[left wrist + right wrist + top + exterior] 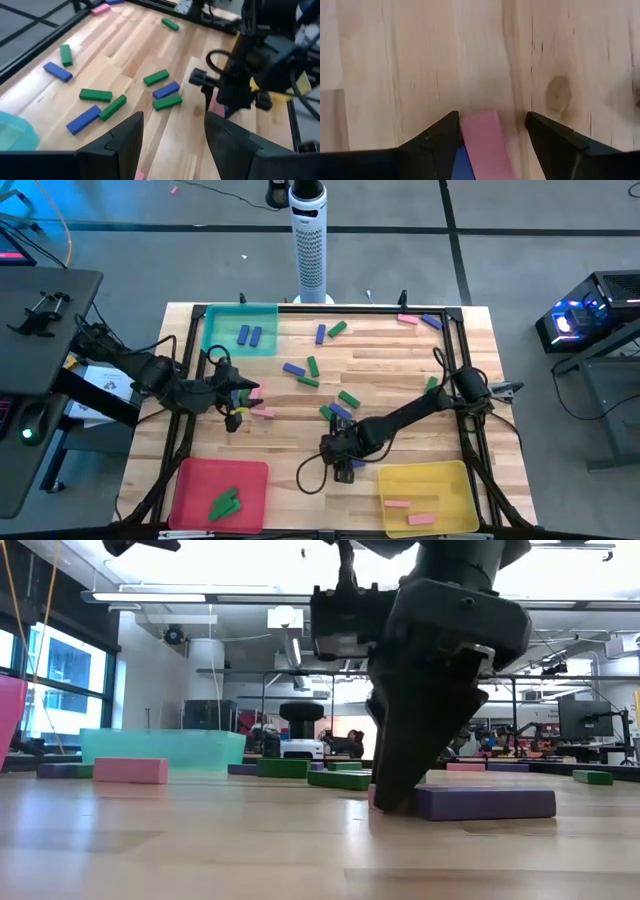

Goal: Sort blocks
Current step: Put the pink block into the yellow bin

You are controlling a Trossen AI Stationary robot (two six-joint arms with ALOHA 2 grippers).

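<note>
A: That pink block (485, 145) between the right gripper (492, 132) fingers: how will it handle?

B: I judge it light and rigid, flat-faced, probably a bit slick. It won't squash. Take it across the two long sides near the middle, so it doesn't pivot.

A: Where is it on the table?

B: On the bare wood toward the front, between the red tray (195, 480) and the yellow tray (455, 478). A blue block (461, 165) lies touching it on one side, so a finger has to slip between them or both may come up.

A: Is the right gripper holding it?

B: No. The fingers stand spread, one on each side of the pink block, with gaps visible. The low view shows the tips down at the tabletop.

A: And the left gripper (172, 132)?

B: Also spread wide with nothing in it, hovering near the teal tray (215, 320), just beside two pink blocks (258, 401).

A: The other blocks?

B: Scattered across the middle of the table (400, 370) in blue and green; a few already lie in trays.

A: What's unclear?

B: The pink block's near end is cut off by the wrist picture's edge, and from above the gripper covers it. Whether the fingertips touch the wood, I can't say for sure.
</note>
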